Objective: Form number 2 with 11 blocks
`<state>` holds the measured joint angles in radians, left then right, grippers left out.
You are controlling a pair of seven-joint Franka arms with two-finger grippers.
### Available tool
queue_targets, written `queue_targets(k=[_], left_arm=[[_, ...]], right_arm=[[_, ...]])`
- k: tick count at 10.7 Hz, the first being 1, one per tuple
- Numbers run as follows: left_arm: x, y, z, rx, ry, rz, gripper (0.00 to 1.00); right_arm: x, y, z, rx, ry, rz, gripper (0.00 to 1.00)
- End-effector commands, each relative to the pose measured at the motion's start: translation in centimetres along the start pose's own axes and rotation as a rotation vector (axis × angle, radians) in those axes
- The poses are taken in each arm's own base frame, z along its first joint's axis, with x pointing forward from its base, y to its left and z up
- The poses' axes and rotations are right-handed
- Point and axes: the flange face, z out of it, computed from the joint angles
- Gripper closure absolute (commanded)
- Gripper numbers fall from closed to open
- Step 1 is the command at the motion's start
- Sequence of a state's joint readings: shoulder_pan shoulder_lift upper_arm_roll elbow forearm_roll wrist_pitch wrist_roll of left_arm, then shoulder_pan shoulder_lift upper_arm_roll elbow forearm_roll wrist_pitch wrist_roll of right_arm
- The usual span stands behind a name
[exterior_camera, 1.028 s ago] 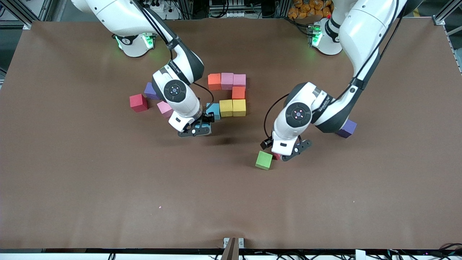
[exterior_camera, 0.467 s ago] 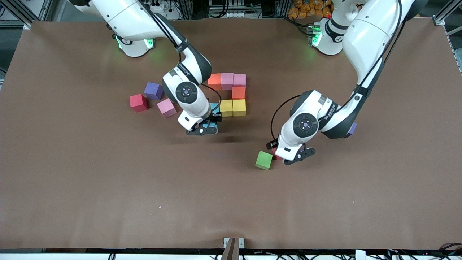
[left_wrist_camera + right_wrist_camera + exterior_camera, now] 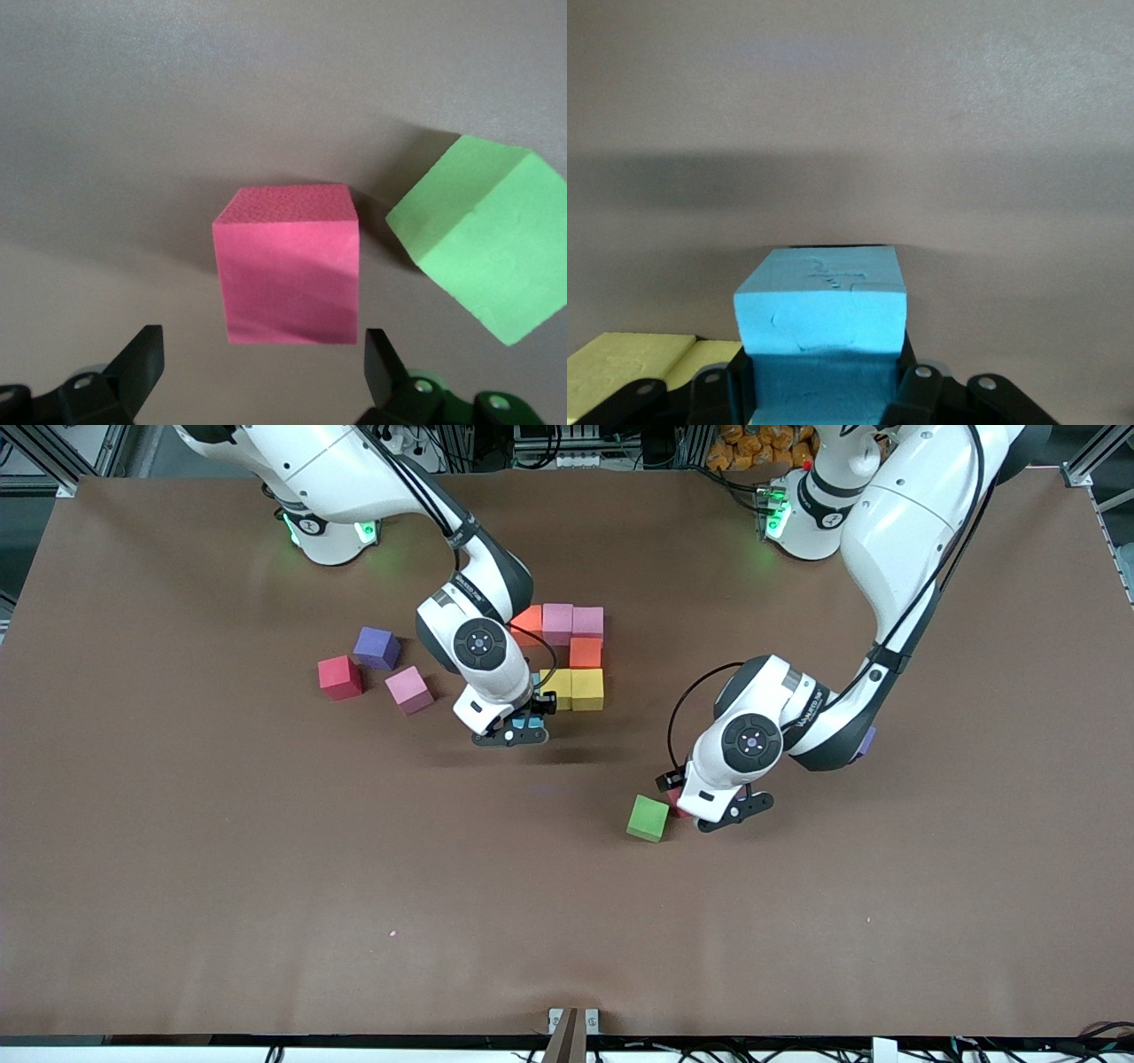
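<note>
My right gripper (image 3: 511, 736) is shut on a light blue cube (image 3: 518, 730), low over the table beside the yellow cubes; the right wrist view shows the cube (image 3: 821, 305) between the gripper's (image 3: 819, 394) fingers. The partial number 2 has an orange cube (image 3: 529, 619), two pink cubes (image 3: 557, 622), another orange cube (image 3: 585, 653) and two yellow cubes (image 3: 574, 689). My left gripper (image 3: 710, 808) is open over a pinkish-red cube (image 3: 677, 806) beside the green cube (image 3: 648, 817). In the left wrist view that cube (image 3: 288, 274) lies just ahead of the gripper (image 3: 261, 372), with the green cube (image 3: 483, 235) beside it.
A red cube (image 3: 340, 677), a purple cube (image 3: 377, 647) and a pink cube (image 3: 409, 689) lie loose toward the right arm's end. Another purple cube (image 3: 867, 738) peeks out by the left arm's elbow. A yellow cube (image 3: 629, 363) shows in the right wrist view.
My right gripper has carried the light blue cube toward the left arm's end, to beside the yellow cubes. My left gripper shifted slightly at the pinkish-red cube and is still moving slowly.
</note>
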<state>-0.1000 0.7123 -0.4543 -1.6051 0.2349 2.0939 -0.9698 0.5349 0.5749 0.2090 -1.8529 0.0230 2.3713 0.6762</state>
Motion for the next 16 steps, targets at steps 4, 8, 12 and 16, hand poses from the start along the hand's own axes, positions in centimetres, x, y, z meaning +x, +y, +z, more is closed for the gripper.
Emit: queue_targets(k=[4,8,12,16], left_arm=[[0.2,-0.2,0.4,0.006,-0.012,0.034,0.00],[0.3,-0.2,0.7,0.006,-0.017,0.030,0.00],[1.4,-0.9,1.6,0.008,-0.019,0.011,0.00],[2.8,-0.9,1.7,-0.005,-0.010,0.000,0.00]], right_arm=[[-0.1,-0.1,0.8,-0.018,-0.007,0.012,0.48],[-0.1,-0.2,1.2,-0.021,-0.010,0.011,0.21],[0.4,-0.2,-1.3,-0.004,0.012,0.052,0.00],[2.6,2.9,-6.7,-0.017,0.005,0.085,0.00]])
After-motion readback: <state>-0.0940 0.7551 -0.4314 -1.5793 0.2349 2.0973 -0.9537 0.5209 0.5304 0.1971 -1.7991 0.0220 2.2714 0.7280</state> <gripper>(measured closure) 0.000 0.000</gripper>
